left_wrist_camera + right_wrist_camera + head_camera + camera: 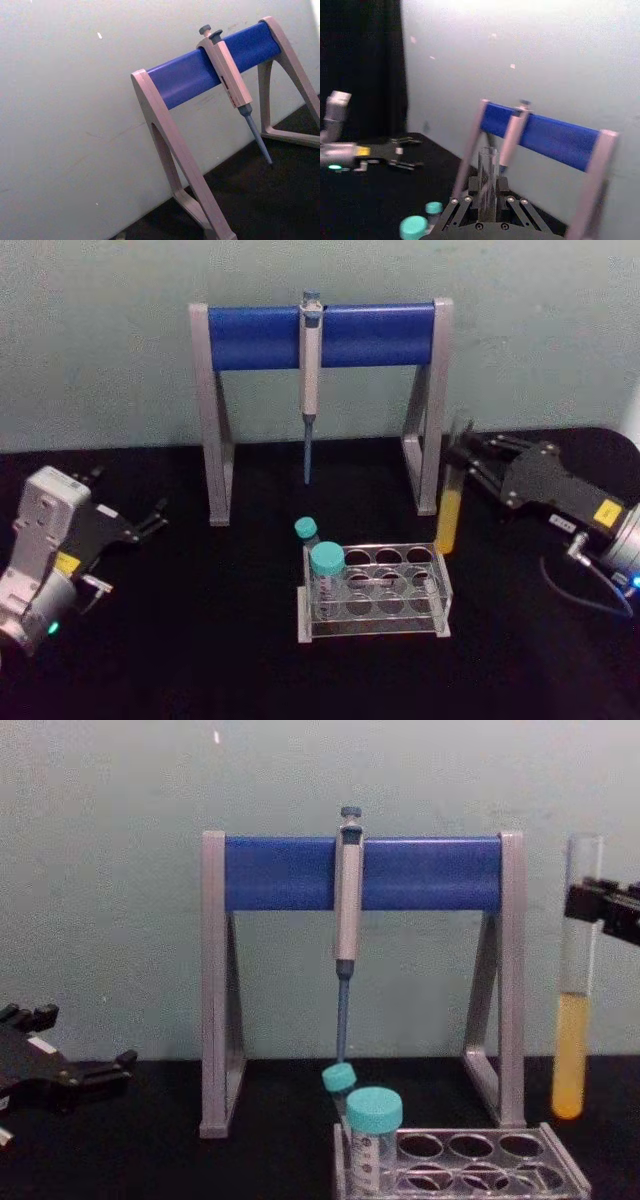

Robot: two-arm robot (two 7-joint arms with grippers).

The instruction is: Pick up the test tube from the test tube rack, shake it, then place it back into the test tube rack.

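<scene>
The test tube (450,508), long clear glass with yellow liquid in its lower part, hangs upright in the air. It is just past the back right corner of the test tube rack (447,602) and outside the holes. My right gripper (462,462) is shut on the tube's upper part. From the chest the test tube (575,1020) hangs with its bottom above the rack's (572,1167) top plate, and the right gripper (600,910) comes in from the right edge. The tube's open mouth (488,155) rises between the fingers in the right wrist view. My left gripper (150,520) rests open at the far left.
Two teal-capped tubes (327,562) (306,530) stand at the rack's left end. Behind the rack stands a grey-and-blue pipette stand (250,335) with a grey pipette (311,360) hanging from its bar. The stand's right leg (432,440) is close beside the held tube.
</scene>
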